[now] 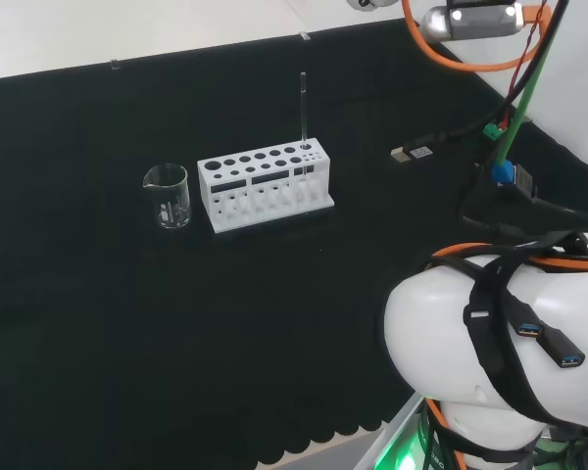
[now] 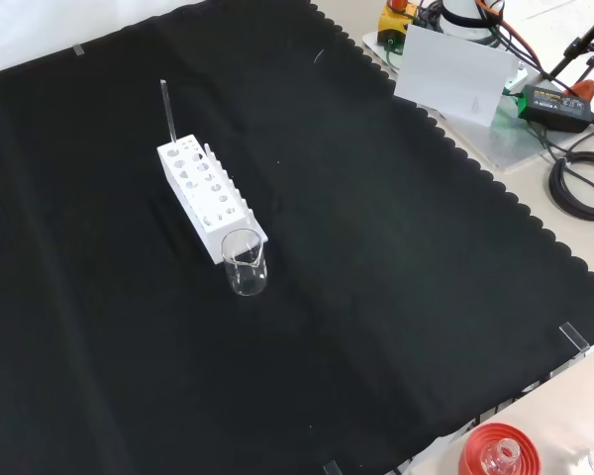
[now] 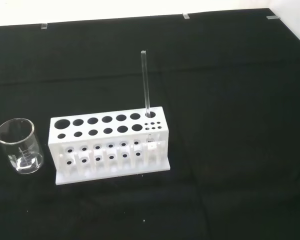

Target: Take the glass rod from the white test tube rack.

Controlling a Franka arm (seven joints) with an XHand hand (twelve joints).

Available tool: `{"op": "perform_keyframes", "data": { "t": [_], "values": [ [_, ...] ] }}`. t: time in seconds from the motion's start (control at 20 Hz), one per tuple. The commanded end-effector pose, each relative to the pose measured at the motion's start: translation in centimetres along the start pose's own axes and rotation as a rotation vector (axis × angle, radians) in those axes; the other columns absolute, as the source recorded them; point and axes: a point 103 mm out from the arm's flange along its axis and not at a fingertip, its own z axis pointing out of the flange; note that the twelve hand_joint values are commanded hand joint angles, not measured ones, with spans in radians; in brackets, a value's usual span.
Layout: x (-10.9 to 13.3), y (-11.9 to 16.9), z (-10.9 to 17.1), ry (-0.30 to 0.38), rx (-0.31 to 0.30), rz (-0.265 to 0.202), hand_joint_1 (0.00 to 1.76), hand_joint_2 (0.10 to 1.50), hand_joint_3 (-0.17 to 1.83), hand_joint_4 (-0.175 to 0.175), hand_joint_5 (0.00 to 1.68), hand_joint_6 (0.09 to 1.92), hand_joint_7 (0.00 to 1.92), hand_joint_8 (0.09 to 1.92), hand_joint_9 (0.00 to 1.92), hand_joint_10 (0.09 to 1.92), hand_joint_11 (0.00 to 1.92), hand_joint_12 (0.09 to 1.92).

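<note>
The rack (image 1: 265, 186) sits on the black cloth (image 1: 127, 343), a white block with rows of round holes on top and a foot plate under it. The rod (image 1: 302, 122) stands upright in it, a thin clear stick rising well above the top. In the head view the rod is in a hole at the 3 o'clock end of the rack; in the front view the rack (image 2: 207, 197) runs slantwise and the rod (image 2: 167, 107) stands at its 11 o'clock end. In the wrist view the rod (image 3: 146, 87) goes down into a hole in the rack (image 3: 107, 145) at the end with the cluster of small holes, and nothing touches it.

A clear beaker (image 1: 167, 196) stands just beside the other end of the rack, at 9 o'clock from it in the head view, and at 5 o'clock from it in the front view (image 2: 245, 262); in the wrist view the beaker (image 3: 20, 146) has its spout turned away from the rack. I can see a small gap between the two there.

The white arm link (image 1: 461, 343) with its cables bulks at 4 o'clock in the head view, well apart from the rack. I cannot tell how the hand is set
</note>
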Motion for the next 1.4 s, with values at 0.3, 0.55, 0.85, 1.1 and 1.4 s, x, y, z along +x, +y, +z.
{"op": "perform_keyframes", "data": {
  "t": [0.3, 0.55, 0.85, 1.1, 1.4],
  "values": [
    [0.2, 0.2, -0.1, -0.012, 0.004, -0.004, 0.54, 1.22, -0.17, -0.011, 0.1, 0.09, 0.0, 0.27, 0.0, 0.6, 0.0, 0.69],
    [0.3, 0.3, -0.2, -0.006, 0.008, 0.001, 0.54, 1.22, -0.17, -0.012, 0.1, 0.09, 0.0, 0.28, 0.0, 0.61, 0.0, 0.69],
    [0.6, 0.6, -0.3, 0.003, -0.001, -0.009, 0.54, 1.22, -0.17, -0.014, 0.11, 0.09, 0.0, 0.29, 0.0, 0.62, 0.0, 0.69],
    [0.5, 2.2, -0.4, 0.026, 0.034, -0.018, 0.54, 1.22, -0.17, -0.015, 0.11, 0.09, 0.0, 0.35, 0.0, 0.65, 0.0, 0.74],
    [0.8, 7.3, -0.8, 0.035, 0.032, -0.051, 0.54, 1.21, -0.17, -0.015, 0.12, 0.09, 0.0, 0.47, 0.0, 0.71, 0.0, 0.88]
  ]
}}
